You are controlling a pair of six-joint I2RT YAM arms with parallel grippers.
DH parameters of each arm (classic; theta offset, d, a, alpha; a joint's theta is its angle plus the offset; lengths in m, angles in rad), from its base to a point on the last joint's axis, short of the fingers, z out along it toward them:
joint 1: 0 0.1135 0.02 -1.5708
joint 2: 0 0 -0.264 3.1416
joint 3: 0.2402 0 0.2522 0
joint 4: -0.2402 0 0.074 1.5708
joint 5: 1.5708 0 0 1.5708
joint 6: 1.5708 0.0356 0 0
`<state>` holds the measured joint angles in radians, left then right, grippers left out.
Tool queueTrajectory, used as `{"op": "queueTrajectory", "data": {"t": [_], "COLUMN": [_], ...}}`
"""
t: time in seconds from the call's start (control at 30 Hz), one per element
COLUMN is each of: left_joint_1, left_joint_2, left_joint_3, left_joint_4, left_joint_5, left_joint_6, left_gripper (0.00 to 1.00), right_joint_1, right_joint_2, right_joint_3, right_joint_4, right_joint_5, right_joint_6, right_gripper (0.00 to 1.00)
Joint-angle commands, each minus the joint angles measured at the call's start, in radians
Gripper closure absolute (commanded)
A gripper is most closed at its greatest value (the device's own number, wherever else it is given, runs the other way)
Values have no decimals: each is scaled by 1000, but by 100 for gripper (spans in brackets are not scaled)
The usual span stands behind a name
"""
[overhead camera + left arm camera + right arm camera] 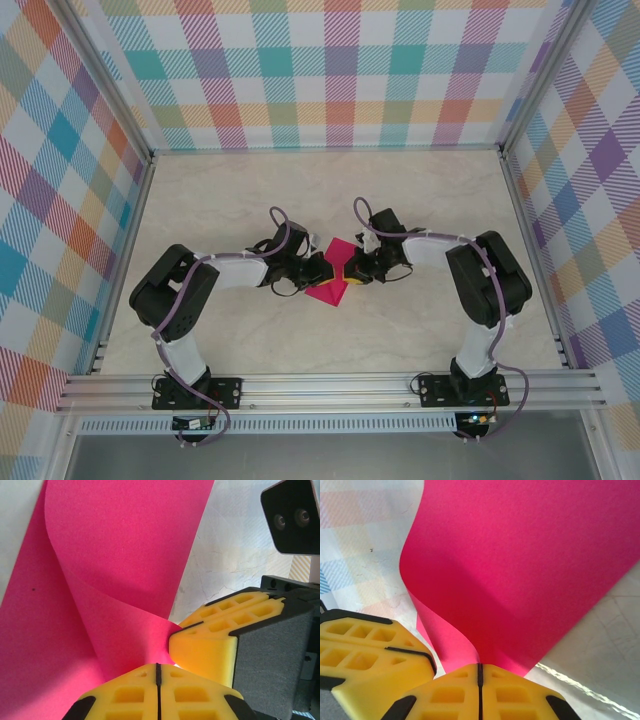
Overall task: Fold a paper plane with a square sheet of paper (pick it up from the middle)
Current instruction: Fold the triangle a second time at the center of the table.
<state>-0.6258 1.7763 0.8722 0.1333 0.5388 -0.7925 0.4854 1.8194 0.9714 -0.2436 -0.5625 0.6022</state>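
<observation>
My top camera looks down from above and behind the arm bases (196,388), far enough back to take in the whole table (420,200). Each wrist camera stares along its own fingers at close range: left gripper (158,666), right gripper (480,666). All three share the pink paper (328,292).

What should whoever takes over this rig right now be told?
Left gripper: shut on the square sheet of paper, near its middle.
Right gripper: shut on the same sheet, close beside the left one, fingertips almost meeting.
Paper: over the centre of the table, pinched between the two arms and bowing in soft curves on either side of the pinch. I cannot tell whether it is clear of the surface.
Done: both arms have the sheet gripped at the middle.
Left: no sharp crease shows, so every fold of the plane appears still to do.
</observation>
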Motion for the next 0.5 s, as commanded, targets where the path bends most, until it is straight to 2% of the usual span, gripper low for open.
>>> {"op": "queueTrajectory", "data": {"t": [0.0, 0.47], "left_joint_1": [-6, -6], "left_joint_2": [19, 43], "left_joint_3": [17, 25], "left_joint_4": [-3, 10], "left_joint_5": [21, 38], "left_joint_6": [18, 17], "left_gripper": [92, 92], "right_joint_1": [6, 5], "right_joint_2": [22, 48], "right_joint_3": [36, 62], "right_joint_4": [-34, -66], "right_joint_5": [21, 44], "right_joint_6": [-35, -48], "right_gripper": [91, 90]}}
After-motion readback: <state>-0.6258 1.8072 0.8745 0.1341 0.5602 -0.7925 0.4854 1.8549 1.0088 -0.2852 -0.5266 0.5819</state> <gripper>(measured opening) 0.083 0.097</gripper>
